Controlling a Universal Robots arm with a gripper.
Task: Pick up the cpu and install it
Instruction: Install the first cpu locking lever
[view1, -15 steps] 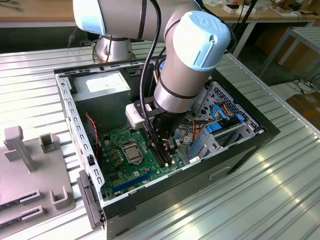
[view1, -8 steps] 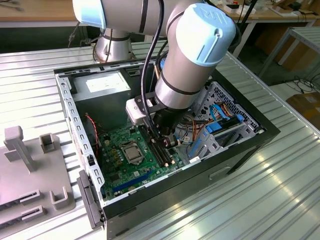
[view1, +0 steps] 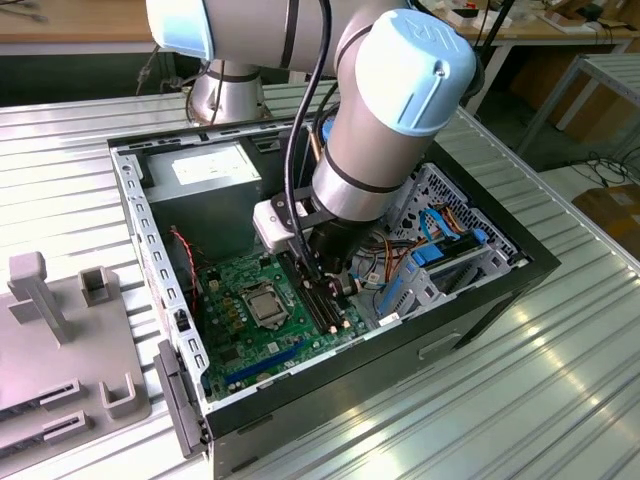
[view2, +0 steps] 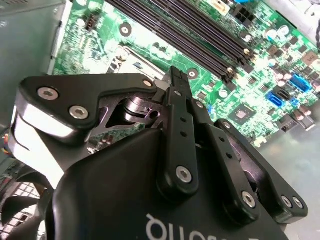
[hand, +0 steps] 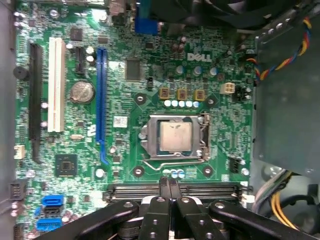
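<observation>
Cpu (hand: 175, 136) seated in socket frame (hand: 173, 159), frame centre of first wrist view, square edges aligned, bare green motherboard (hand: 125, 150) around. Gripper (hand: 168, 184) fingers pressed together, empty, over black memory slots (hand: 175, 190) just below socket. Case wall (view1: 135, 225) at exterior view's left.

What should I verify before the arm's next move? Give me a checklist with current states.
1. The cpu lies inside the socket frame: ok, its silver top shows there in the first wrist view.
2. The cpu sits flat and square: looks ok, full seating cannot tell.
3. The gripper carries nothing: ok, fingertips are together with nothing between them.
4. The gripper is off the socket: ok, it hangs over the memory slots beside it.
5. The retention lever is latched: cannot tell.
6. The loose cables stay away from the arm: cannot tell in the exterior view.
</observation>
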